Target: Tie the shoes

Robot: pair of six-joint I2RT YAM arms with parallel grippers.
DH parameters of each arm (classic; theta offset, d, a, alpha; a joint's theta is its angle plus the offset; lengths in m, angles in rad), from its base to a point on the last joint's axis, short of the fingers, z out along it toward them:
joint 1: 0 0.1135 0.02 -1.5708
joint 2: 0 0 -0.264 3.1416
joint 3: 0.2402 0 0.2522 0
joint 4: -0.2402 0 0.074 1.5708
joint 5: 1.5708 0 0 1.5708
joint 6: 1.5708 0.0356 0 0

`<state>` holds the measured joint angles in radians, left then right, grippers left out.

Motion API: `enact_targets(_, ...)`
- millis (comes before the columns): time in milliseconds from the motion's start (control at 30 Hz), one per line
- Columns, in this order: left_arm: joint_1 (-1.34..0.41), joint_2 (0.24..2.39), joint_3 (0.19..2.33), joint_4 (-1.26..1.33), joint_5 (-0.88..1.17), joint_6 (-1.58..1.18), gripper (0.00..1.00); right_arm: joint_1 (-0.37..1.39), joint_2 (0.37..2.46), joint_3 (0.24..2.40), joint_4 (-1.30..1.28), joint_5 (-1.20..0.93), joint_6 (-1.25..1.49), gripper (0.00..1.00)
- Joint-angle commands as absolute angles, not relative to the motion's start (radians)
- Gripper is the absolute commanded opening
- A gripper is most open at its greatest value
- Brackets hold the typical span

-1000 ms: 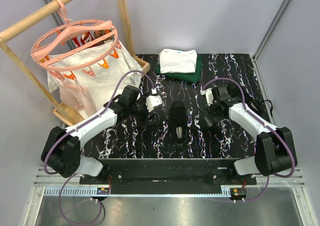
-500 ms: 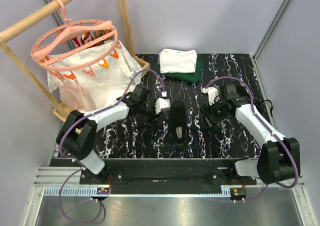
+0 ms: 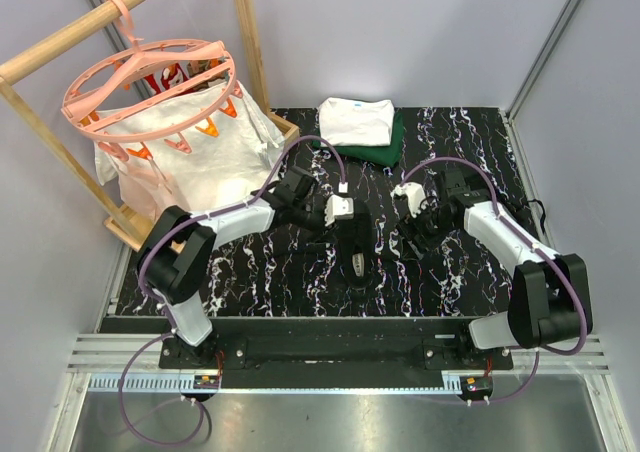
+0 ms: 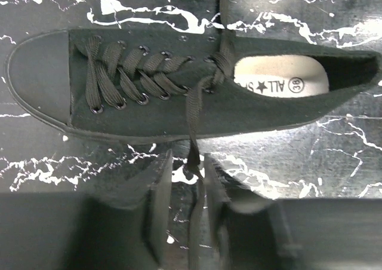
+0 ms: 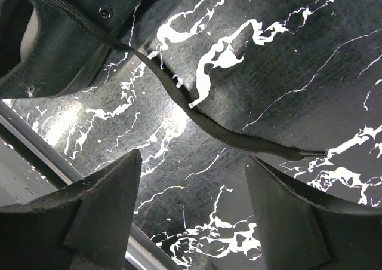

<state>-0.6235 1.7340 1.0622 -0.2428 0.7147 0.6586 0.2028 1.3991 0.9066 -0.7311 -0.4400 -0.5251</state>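
Observation:
The black shoe (image 3: 352,244) lies in the middle of the marbled table, its toe toward the back. In the left wrist view the shoe (image 4: 179,103) sits upright and one lace (image 4: 192,132) hangs down between my left gripper's (image 4: 188,183) fingers. Those jaws are narrow; the lace rests against the right finger (image 4: 216,189), with a gap to the left one. The left gripper (image 3: 332,237) is at the shoe's left side. My right gripper (image 5: 194,162) is wide open just short of the other lace (image 5: 227,132), which lies flat on the table. It (image 3: 412,232) hovers right of the shoe (image 5: 54,49).
Folded white and dark green clothes (image 3: 358,127) lie at the table's back. A pink round hanger (image 3: 150,92) with a white cloth hangs from a wooden rack (image 3: 60,42) at the left. Black cables (image 3: 525,212) lie near the table's right edge.
My left arm has swung right to the shoe, and its jaws have narrowed around the hanging lace. My right gripper has shifted slightly left toward the shoe and closed a little.

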Motion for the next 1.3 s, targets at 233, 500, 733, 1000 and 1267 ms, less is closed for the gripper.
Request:
enact_targets(233,-0.632,1.732,1.117,-0.201,0.805,0.654,0.00,0.201,1.437,0.902,-0.724,-0.451,-0.647,0.76)
enact_targets(500,-0.635,1.706,1.101,-0.078,0.864,0.474,0.00,0.199,1.480,0.896,-0.704,-0.426,-0.664,0.69)
enact_targets(733,-0.638,1.706,1.063,0.098,0.861,0.282,0.00,0.201,1.520,0.890,-0.663,-0.411,-0.675,0.58)
enact_targets(1000,-0.638,1.695,1.032,0.110,0.851,0.273,0.00,0.227,1.566,0.865,-0.618,-0.352,-0.738,0.57)
enact_targets(1267,-0.638,1.689,1.022,0.114,0.853,0.275,0.00,0.230,1.589,0.821,-0.598,-0.239,-0.804,0.59)
